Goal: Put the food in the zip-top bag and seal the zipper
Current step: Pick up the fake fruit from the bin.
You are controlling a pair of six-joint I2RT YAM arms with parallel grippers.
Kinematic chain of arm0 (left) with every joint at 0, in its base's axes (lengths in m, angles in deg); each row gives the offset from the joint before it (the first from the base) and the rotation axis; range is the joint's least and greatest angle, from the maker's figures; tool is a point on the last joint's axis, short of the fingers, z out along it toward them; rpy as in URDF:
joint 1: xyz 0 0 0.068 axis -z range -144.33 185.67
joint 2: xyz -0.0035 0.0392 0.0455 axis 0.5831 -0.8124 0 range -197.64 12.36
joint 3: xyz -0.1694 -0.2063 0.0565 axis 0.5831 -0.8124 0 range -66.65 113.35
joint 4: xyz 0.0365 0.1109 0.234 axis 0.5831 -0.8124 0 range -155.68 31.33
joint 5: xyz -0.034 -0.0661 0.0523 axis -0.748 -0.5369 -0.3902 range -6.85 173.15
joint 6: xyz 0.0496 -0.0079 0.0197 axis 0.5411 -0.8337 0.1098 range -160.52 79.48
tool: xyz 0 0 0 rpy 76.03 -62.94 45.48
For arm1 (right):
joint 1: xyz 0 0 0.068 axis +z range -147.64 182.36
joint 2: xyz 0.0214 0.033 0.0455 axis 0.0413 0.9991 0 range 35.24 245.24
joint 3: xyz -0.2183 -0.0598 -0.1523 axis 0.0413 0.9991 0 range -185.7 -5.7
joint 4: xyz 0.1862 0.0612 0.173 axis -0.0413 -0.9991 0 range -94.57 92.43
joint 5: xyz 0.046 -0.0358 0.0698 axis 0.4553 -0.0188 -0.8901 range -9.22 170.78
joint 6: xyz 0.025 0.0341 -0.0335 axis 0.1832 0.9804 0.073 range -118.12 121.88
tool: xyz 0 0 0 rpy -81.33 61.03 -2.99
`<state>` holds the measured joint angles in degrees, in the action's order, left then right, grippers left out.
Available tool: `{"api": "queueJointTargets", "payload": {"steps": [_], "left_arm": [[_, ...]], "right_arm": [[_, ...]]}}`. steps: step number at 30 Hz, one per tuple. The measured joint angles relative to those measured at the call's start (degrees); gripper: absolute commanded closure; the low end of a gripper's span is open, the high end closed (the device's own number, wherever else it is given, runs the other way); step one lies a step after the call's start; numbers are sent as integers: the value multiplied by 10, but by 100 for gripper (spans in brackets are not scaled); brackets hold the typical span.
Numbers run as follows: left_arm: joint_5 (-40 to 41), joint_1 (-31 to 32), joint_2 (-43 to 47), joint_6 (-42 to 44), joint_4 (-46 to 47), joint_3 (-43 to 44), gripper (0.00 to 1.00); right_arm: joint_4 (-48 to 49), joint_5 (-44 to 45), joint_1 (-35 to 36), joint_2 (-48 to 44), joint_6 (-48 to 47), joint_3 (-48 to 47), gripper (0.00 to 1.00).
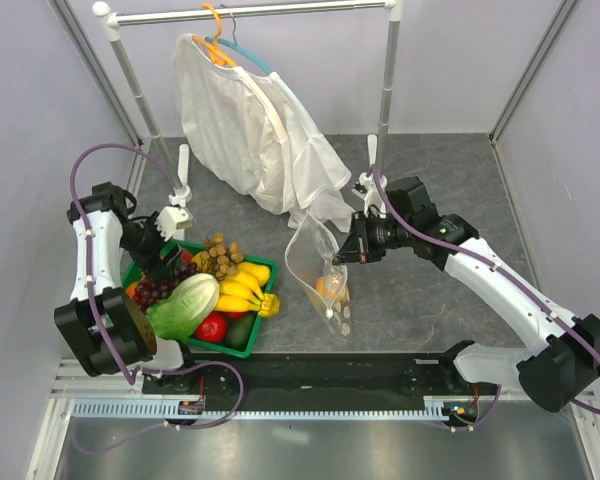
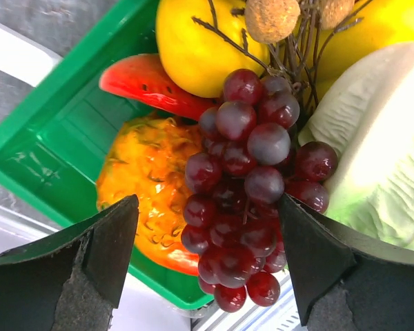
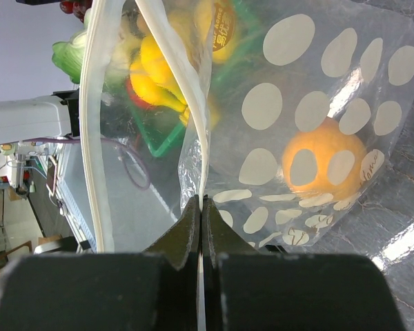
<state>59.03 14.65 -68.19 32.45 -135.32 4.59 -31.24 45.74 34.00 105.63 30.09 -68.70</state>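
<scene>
Left gripper (image 2: 207, 214), jaws apart, hangs over the dark purple toy grape bunch (image 2: 252, 158) in the green plastic basket (image 2: 55, 138), lower left of the top view. Right gripper (image 3: 201, 207) is pinched tight on the white zipper strip (image 3: 193, 96) of the clear dotted plastic bag (image 3: 310, 76) at centre frame, with the orange-red ball (image 3: 324, 165) inside.

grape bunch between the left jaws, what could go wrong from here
1. The grape bunch lies against the lettuce, with stems of the tan berry bunch running into it; the open left jaws might pinch the leaf or drag the berries along.
2. The right jaws are shut on one lip of the zip-top bag, so the mouth is held from one side only; the bunch could snag there, or the peach could roll out.
</scene>
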Motion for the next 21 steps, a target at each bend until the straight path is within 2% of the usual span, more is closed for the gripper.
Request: {"api": "queueJointTargets", "payload": {"steps": [8,14,17,21], "left_arm": [[2,0,-5,2,0,0,10],[-11,0,-3,-4,-2,73,7],[-14,0,18,-5,6,90,5],[-5,0,72,-3,3,58,2]], "right_arm": [[0,0,0,1,0,0,100],[0,0,0,1,-1,0,100],[0,0,0,1,-4,0,100],[0,2,0,-1,-6,0,100]]}}
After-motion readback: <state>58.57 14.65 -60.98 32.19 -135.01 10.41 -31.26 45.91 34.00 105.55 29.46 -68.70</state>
